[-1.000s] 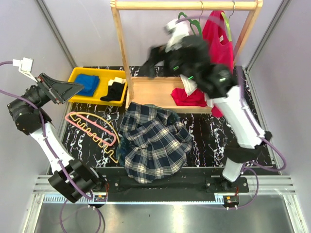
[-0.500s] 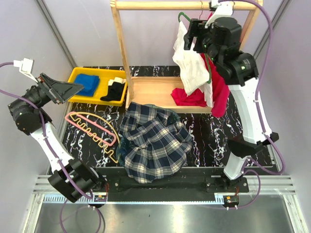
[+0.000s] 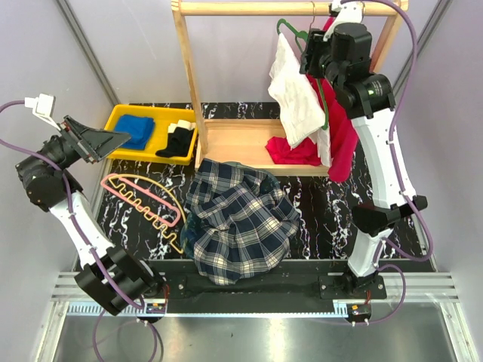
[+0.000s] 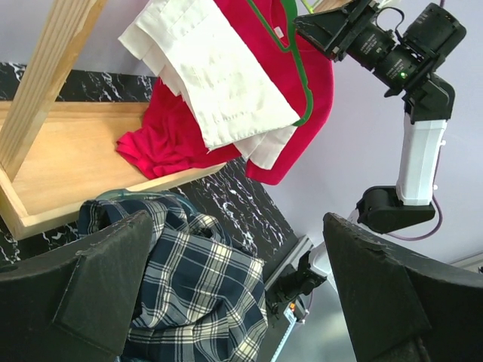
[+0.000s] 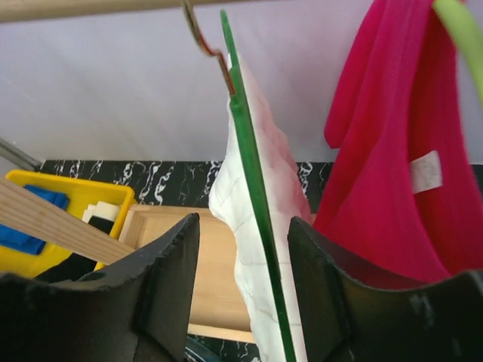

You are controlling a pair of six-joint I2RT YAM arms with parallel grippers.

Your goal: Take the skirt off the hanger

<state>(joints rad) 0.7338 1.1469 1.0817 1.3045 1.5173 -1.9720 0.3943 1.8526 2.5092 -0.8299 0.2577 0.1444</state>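
Observation:
A white skirt (image 3: 296,94) (image 4: 219,75) (image 5: 235,197) hangs on a green hanger (image 3: 325,105) (image 4: 299,72) (image 5: 249,151), hooked over the wooden rail (image 3: 287,7). My right gripper (image 3: 308,53) (image 5: 243,226) is high up at the rail. Its jaws stand either side of the hanger's shoulder and the skirt's top, with a gap showing on both sides. My left gripper (image 3: 106,138) (image 4: 235,226) is held open in the air at the far left, with nothing between its fingers.
A red garment (image 3: 343,143) hangs right behind the skirt on a light green hanger. A plaid garment (image 3: 238,219) lies heaped mid-table beside a pink hanger (image 3: 139,197). The yellow tray (image 3: 121,113) holds blue and black items. The rack's wooden base (image 3: 241,143) carries red cloth.
My right arm has swung across from in front of the rack to the green hanger, and its jaws have narrowed around it. The left arm has hardly moved.

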